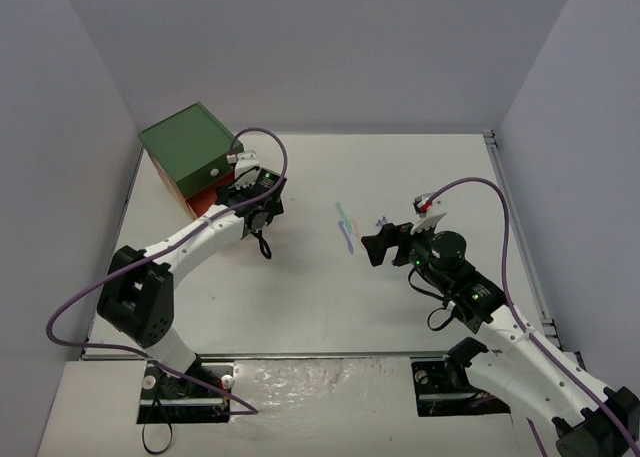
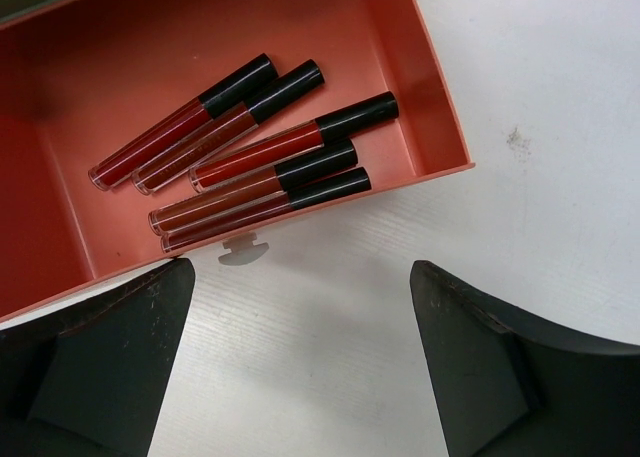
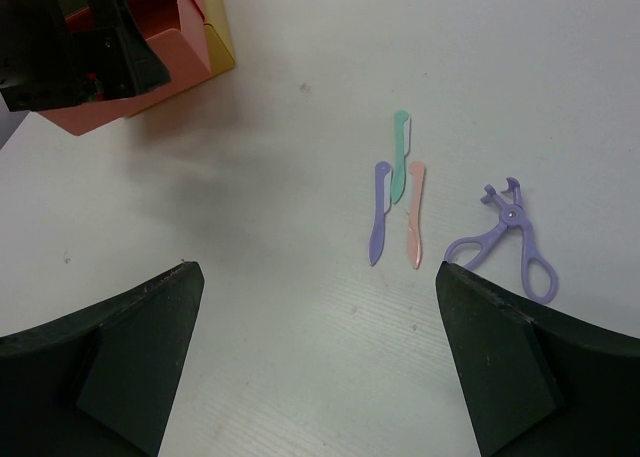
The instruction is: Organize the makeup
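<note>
Left gripper (image 2: 300, 287): jaws are spread, empty.
Right gripper (image 3: 320, 287): jaws are spread, empty.
Thin tools (image 3: 398, 182): at 1 o'clock; judged light, stiff, flat; to be pinched mid-length.

The box (image 1: 185, 142) stood on the table (image 1: 330, 297), in the far left corner. Its bottom drawer (image 2: 420, 97) stuck out at the front. Five sticks (image 2: 262, 167) lay in the drawer, side by side, two behind and three near the front wall. The left gripper (image 2: 302, 272) was just in front of the drawer. Three thin tools (image 3: 398, 177) lay close together near the middle of the table, well apart from the box. The curler (image 3: 513, 217) lay just to their right. The right gripper (image 3: 320, 272) was in front of them.
</note>
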`<state>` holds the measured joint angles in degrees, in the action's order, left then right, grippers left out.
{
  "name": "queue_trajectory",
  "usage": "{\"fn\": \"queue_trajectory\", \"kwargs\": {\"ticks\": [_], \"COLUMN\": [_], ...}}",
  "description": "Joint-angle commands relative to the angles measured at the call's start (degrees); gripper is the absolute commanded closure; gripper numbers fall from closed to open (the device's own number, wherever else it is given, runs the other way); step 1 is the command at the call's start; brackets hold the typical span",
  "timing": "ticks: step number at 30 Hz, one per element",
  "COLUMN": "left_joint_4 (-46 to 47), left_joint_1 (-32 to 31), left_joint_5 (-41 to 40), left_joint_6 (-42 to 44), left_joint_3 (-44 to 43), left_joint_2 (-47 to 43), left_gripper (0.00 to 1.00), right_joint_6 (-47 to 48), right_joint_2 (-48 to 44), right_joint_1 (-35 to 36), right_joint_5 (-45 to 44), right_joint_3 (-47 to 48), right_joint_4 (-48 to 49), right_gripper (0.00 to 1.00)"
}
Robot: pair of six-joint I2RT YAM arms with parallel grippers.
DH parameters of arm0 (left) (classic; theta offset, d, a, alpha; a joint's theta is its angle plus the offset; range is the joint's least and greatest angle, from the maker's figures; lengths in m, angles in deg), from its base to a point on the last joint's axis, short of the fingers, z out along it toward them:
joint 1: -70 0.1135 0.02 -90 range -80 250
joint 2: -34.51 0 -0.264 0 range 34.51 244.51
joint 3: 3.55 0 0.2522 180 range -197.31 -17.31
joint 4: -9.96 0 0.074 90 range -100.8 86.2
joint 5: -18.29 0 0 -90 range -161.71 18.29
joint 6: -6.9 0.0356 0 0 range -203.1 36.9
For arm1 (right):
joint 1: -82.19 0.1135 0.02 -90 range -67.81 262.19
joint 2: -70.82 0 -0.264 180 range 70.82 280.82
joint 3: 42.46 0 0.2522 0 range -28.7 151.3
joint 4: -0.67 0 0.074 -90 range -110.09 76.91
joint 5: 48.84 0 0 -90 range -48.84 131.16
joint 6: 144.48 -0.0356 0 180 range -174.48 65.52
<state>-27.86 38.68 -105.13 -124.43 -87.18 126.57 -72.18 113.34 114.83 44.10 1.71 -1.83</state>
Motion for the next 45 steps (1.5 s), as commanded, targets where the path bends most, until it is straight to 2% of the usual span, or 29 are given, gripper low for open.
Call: {"fn": "queue_trajectory", "kwargs": {"ticks": [1, 24, 45], "left_joint_4": [5.24, 18.38, 21.77], "left_joint_1": [1.7, 8.12, 9.89], "left_joint_5": [-3.55, -3.01, -3.17], "left_joint_6": [2.54, 16.43, 22.52], "left_joint_3": [-3.69, -5.21, -4.58], "left_joint_2": [-0.3, 5.26, 6.69], "left_gripper": [0.13, 0.13, 0.13], "right_joint_6": [0.73, 0.91, 0.99], "right_joint_2": [-0.34, 0.19, 0.63], "right_joint_1": [-0.3, -0.39, -0.47], "right_joint_5": [-0.92, -0.92, -0.4], "right_joint_3": [0.0, -0.44, -0.44], "right_joint_4": [3.56, 3.58, 3.67], "right_gripper": [0.0, 0.0, 0.0]}}
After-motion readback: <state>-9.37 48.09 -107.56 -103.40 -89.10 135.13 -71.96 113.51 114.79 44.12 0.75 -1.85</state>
